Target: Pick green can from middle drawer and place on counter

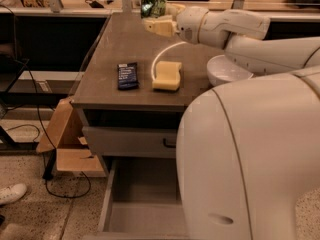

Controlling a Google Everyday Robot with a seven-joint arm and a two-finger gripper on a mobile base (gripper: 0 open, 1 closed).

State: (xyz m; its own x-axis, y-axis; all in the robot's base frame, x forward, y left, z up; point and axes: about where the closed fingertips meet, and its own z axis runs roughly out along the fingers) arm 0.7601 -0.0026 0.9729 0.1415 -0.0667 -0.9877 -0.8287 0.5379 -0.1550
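The green can (152, 0) is held upright above the counter (120, 44), its base hidden behind my gripper (158, 26). The gripper reaches in from the right and holds the can at its foot. Low in the view, the middle drawer (142, 216) is pulled open, and its bare grey floor holds nothing that I can see. My own white body covers the drawer's right part.
A yellow sponge (167, 76) and a dark blue snack packet (127, 75) lie near the counter's front edge, with a white bowl (226, 69) to the right. A closed drawer front (130, 141) sits above the open drawer. A cardboard box (65, 144) and cables lie on the floor at left.
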